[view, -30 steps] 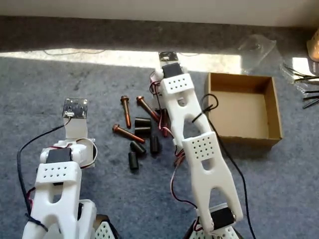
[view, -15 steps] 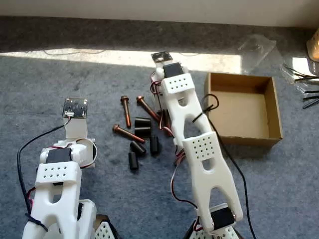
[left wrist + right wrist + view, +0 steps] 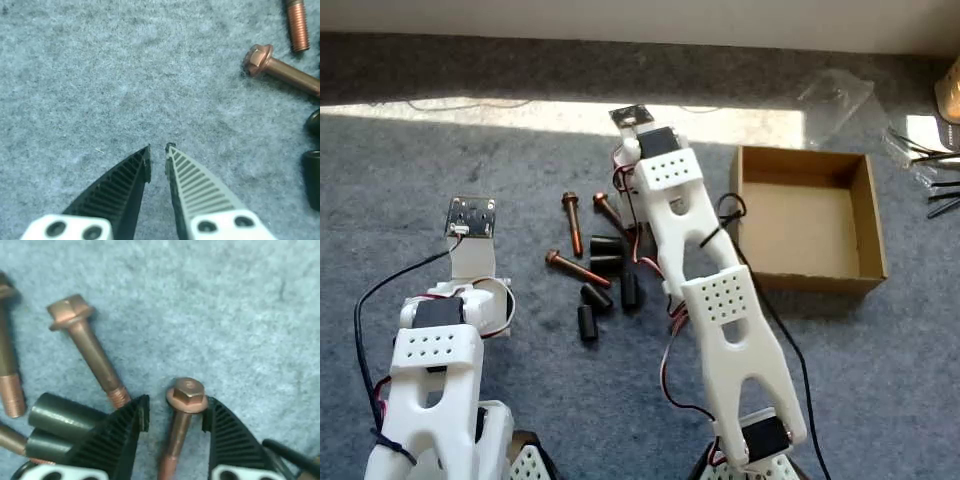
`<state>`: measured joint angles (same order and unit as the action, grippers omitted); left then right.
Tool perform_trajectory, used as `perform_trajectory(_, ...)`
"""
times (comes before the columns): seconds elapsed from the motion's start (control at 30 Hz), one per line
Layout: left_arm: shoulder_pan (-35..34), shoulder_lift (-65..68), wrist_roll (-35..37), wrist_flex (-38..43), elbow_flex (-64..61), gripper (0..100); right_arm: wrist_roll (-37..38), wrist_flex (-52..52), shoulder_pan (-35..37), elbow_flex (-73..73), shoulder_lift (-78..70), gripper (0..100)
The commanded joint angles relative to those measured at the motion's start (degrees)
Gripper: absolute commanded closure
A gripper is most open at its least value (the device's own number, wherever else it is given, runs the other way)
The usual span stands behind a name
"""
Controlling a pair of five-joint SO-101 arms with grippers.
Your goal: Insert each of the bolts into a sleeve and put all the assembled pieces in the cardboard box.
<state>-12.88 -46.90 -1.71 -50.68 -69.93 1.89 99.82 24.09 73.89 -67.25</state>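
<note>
Four copper bolts and several black sleeves lie loose on the grey carpet left of the cardboard box. My right arm reaches over the pile. Its gripper is open and straddles one bolt, whose hex head sits between the fingertips, close against one finger. Another bolt and two sleeves lie just beside it. My left gripper hovers over bare carpet, its fingers nearly together with nothing between them. A bolt and sleeve ends lie off to its side.
The cardboard box's floor is bare. A clear plastic bag and black cable ties lie beyond the box at the far right. Open carpet stretches in front of my left arm.
My right arm's wrist has swung left, further over the bolts and sleeves. The left arm and the loose parts have not moved.
</note>
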Motion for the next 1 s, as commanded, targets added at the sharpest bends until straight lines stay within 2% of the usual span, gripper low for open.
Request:
perform_trajectory(0.0,-0.4,0.1,0.1,0.9,0.9,93,0.5,1.1,0.2,1.5,6.9,79.5)
perform_trajectory(0.2,-0.5,0.1,0.1,0.9,0.9,93,0.2,1.2,3.1,-7.8,18.9,79.5)
perform_trajectory(0.5,-0.7,0.1,0.1,0.9,0.9,93,-1.3,0.2,9.3,-42.9,37.5,79.5)
perform_trajectory(0.73,-0.7,0.1,0.1,0.9,0.9,93,-6.7,-10.6,12.5,-63.3,49.0,79.5)
perform_trajectory(0.97,-0.7,0.1,0.1,0.9,0.9,93,-7.0,-21.8,14.5,-80.2,61.3,79.5)
